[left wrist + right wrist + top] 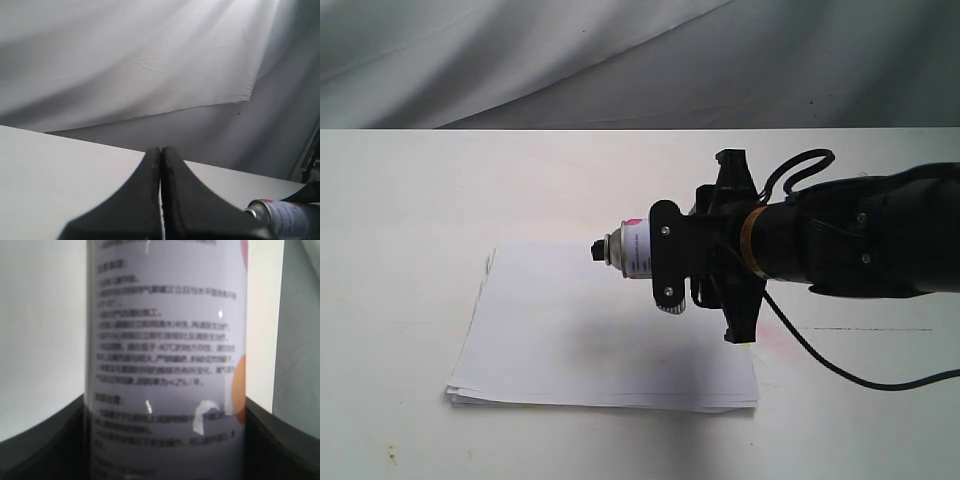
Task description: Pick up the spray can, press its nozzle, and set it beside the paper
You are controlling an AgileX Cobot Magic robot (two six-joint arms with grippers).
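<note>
Fingers on the right (287,440) are clamping the probably light, slippery can (638,248) mid-body, nozzle (597,251) pointing nine o'clock over the paper (550,340); left fingers (135,210) are pressing together empty.

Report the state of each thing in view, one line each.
paper: flat on the table, edges fanned
spray can: held sideways above the paper
nozzle: nothing touching it
right gripper: shut on the spray can
left gripper: shut, empty
</note>
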